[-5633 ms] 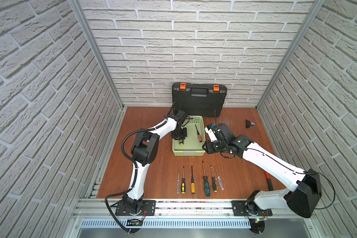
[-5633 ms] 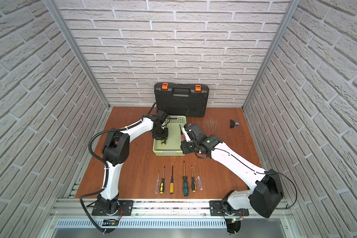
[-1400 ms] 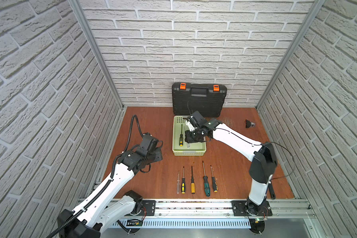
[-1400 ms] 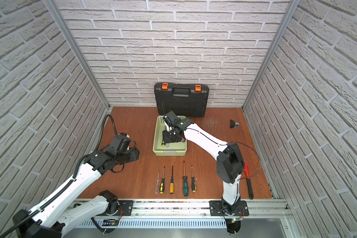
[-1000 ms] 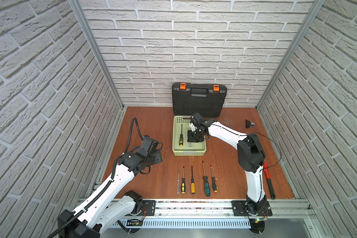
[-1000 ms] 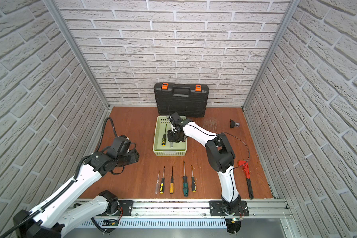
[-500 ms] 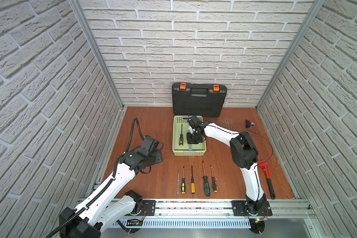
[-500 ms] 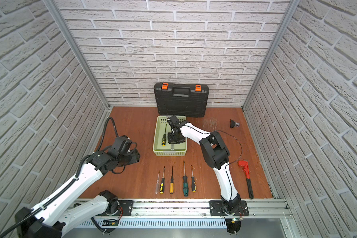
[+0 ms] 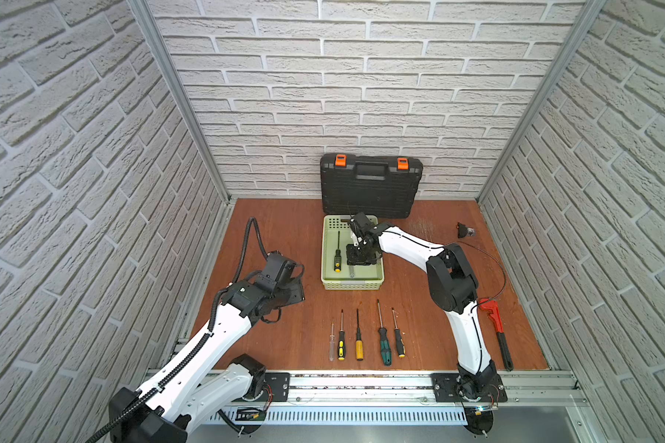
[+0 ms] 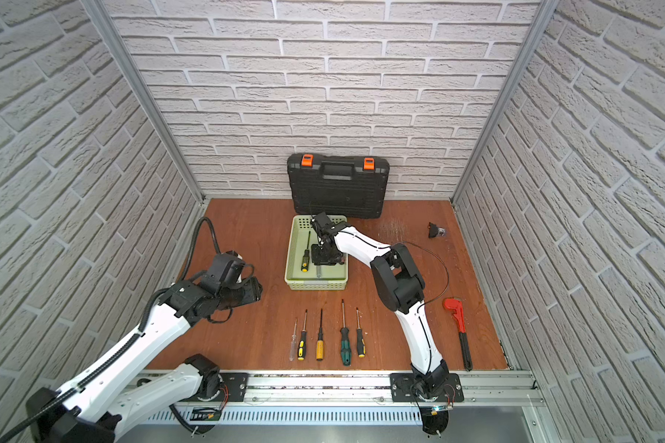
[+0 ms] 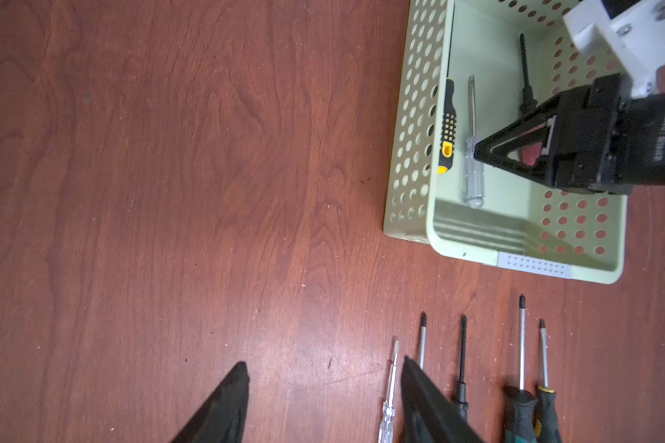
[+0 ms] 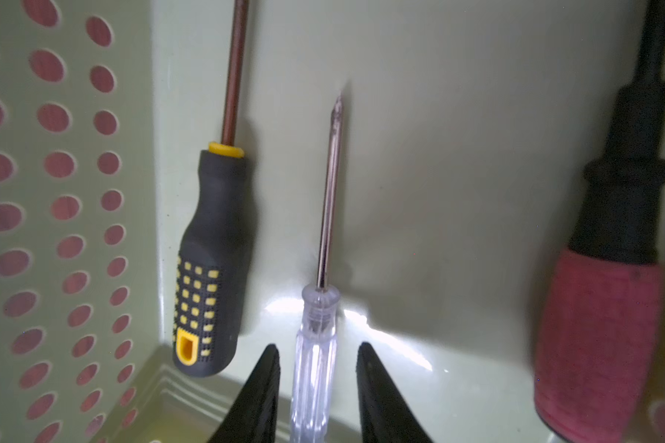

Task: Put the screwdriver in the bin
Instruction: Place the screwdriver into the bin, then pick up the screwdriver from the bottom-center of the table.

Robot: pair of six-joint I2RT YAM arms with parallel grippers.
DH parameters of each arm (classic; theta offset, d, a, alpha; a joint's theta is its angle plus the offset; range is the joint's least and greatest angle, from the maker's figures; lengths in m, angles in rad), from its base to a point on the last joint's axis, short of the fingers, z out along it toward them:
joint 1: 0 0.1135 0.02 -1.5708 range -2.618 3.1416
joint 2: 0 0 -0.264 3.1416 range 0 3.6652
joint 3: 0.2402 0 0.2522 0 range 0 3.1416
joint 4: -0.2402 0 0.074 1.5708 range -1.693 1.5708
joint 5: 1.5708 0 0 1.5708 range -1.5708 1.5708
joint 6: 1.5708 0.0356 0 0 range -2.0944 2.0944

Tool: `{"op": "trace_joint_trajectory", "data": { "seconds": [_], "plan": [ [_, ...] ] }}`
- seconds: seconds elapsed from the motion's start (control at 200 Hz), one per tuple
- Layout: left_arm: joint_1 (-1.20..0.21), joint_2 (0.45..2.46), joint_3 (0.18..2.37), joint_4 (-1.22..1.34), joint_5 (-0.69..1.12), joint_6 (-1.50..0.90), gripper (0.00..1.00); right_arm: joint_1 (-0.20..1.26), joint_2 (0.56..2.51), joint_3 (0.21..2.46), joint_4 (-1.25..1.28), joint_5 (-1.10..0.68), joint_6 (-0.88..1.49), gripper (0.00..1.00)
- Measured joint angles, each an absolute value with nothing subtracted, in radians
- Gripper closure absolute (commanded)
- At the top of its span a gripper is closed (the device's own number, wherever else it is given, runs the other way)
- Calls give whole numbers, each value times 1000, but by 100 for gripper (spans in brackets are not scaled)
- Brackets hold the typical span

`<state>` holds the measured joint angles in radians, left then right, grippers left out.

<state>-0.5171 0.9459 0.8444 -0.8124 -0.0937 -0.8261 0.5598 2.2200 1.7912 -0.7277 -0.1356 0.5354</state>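
Now, right gripper point(image 12: 317, 347): I read the jaws as a narrow way apart, one finger on each side of the clear-handled screwdriver point(image 12: 317, 322). A sliver of bin floor shows on both sides, so nothing is gripped.
Clear-handled screwdriver: lies flat inside the bin point(image 9: 352, 284), handle toward the front wall, tip toward the back.
Bin neighbours: black-and-yellow screwdriver point(image 12: 212, 268) along the perforated side wall; red-handled screwdriver point(image 12: 599, 337) on the far side of the fingers, apart from them.
Right arm: rises from the front rail point(image 9: 361, 385), elbow folded high beside the bin. The white forearm reaches back over the rim and the wrist tips down, so the fingers point into the bin.
Left gripper point(image 11: 323, 362): jaws wide, holding nothing, over bare wood.
Left arm: I have it stretched low from the front-left corner, wrist near the bin's front corner and not touching it.
Table point(image 9: 285, 230): red-brown wood; row of five screwdrivers point(image 9: 359, 347) in front of the bin, tips toward it.
Other items: red pipe wrench point(image 9: 496, 318) on the right side by the right arm; black toolcase point(image 9: 371, 188) upright against the back wall, just behind the bin; small black part point(image 9: 464, 230) near the right rear corner, too small for me to identify.
Room: white brick-pattern walls point(image 9: 361, 76) on three sides.
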Motion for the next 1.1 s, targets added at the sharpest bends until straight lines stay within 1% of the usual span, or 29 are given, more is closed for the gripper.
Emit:
{"op": "trace_joint_trajectory", "data": {
  "seconds": [0.27,0.37,0.465,0.615,0.79,0.935,1.1],
  "plan": [
    [-537,960,852,-849,-22,-815,42,572,2186,1840,-762,-119,512,67],
    [-583,991,863,-865,7,-814,43,596,2110,1836,-774,-92,495,67],
    [-651,1023,863,-868,27,-822,43,628,1985,1800,-761,-79,485,67],
    [-804,1070,850,-846,36,-863,44,685,1746,1669,-700,-45,478,67],
    [-958,1159,799,-776,41,-949,47,730,1537,1418,-642,-15,490,66],
    [-1016,1273,783,-714,41,-1001,49,728,1477,1251,-645,9,502,66],
    [-1057,1348,782,-668,33,-1060,51,725,1452,1198,-660,28,501,66]
  ]
}}
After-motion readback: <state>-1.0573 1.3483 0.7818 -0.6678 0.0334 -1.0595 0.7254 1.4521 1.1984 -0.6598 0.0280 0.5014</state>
